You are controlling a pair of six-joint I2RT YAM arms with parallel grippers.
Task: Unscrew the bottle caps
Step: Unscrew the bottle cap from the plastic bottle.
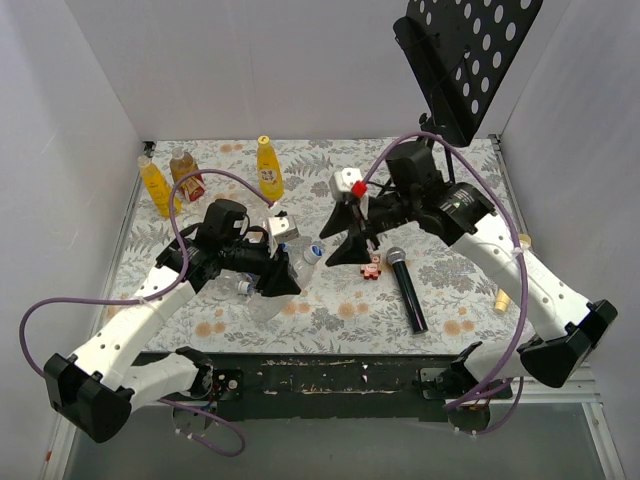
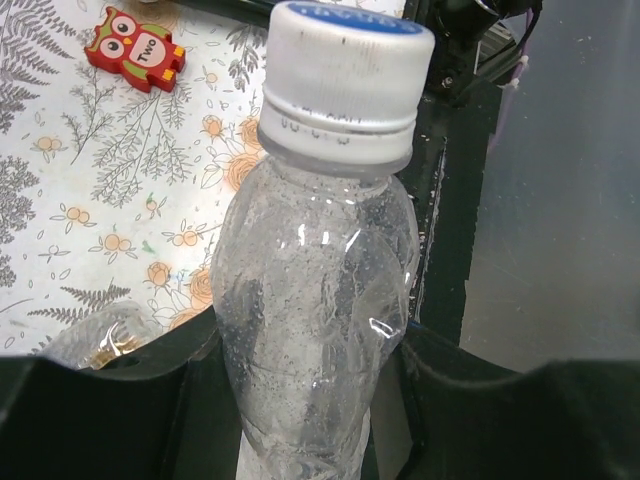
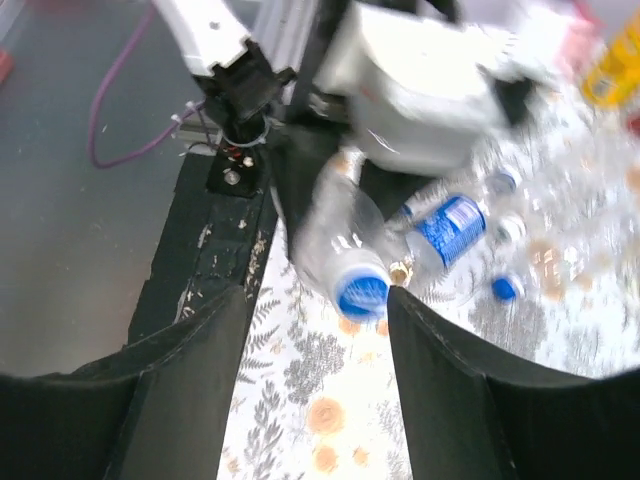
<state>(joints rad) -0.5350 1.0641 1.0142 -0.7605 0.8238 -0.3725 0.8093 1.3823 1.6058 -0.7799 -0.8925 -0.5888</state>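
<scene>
Bottle: clear, thin crinkled plastic with a bulging body, pinched between the left fingers above the near edge of the counter.
Cap: round, ribbed white plastic with a blue top, on the neck.
Right fingers: black, spread apart, holding nothing.
Cloth: ferns and orange flowers.

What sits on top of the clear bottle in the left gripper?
A white cap with a blue top, seated on the clear bottle at its neck. The threads beneath it are covered, so its tightness cannot be seen.
</scene>
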